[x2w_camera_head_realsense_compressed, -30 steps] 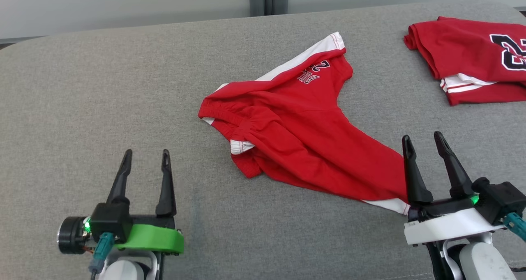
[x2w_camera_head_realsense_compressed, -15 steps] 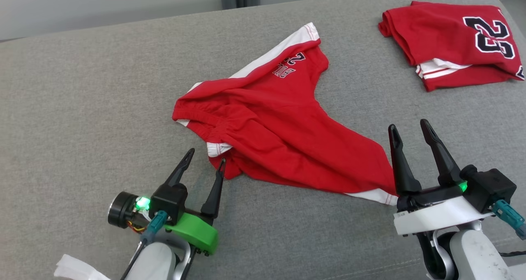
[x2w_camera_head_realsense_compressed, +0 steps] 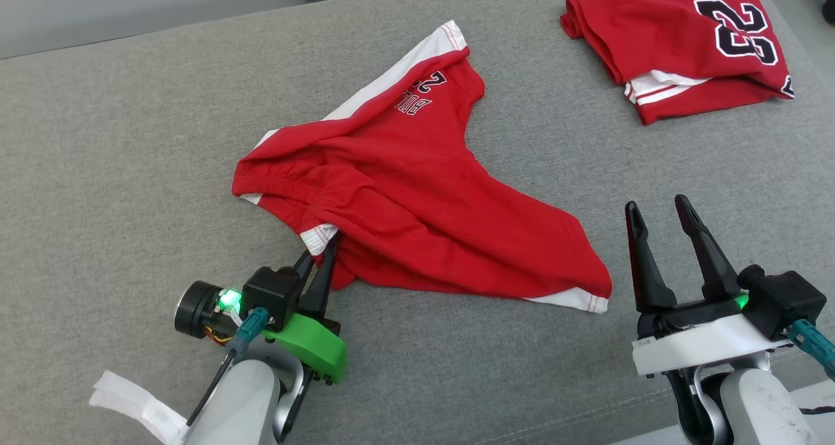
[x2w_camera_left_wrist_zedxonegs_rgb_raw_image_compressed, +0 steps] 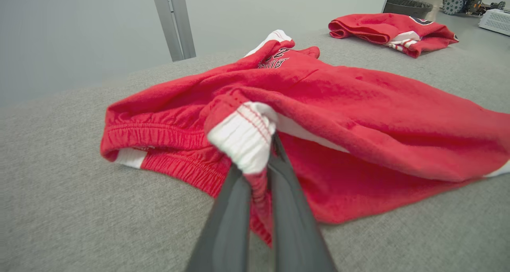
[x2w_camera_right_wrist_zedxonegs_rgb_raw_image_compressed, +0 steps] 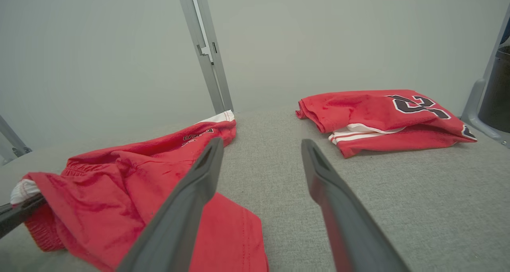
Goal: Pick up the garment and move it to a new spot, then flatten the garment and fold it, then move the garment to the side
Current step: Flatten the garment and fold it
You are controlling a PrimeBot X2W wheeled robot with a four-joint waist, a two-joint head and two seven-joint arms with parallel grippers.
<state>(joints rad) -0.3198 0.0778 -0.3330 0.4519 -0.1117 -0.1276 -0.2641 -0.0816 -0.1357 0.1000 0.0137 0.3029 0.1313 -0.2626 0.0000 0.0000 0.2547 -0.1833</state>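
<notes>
We are just beginning: our left gripper (x2w_camera_head_realsense_compressed: 321,252) is clamping the near-left white hem of the garment (x2w_camera_head_realsense_compressed: 417,197), which is lying crumpled mid grey surface (x2w_camera_head_realsense_compressed: 130,138). Our right gripper (x2w_camera_head_realsense_compressed: 655,203) is hovering open, near right. Lifting, moving, flattening and folding are all remaining.

The folded red-and-white jersey (x2w_camera_head_realsense_compressed: 652,40), upper right of the head view, shows a black, white-edged "23". Small black print on the crumpled red shorts (x2w_camera_head_realsense_compressed: 417,190), centre, is upside down and unreadable.

Grey fabric-covered surface (x2w_camera_head_realsense_compressed: 130,138): crumpled red shorts with white trim (x2w_camera_head_realsense_compressed: 417,197) mid-surface, folded red numbered jersey (x2w_camera_head_realsense_compressed: 672,40) far right.
</notes>
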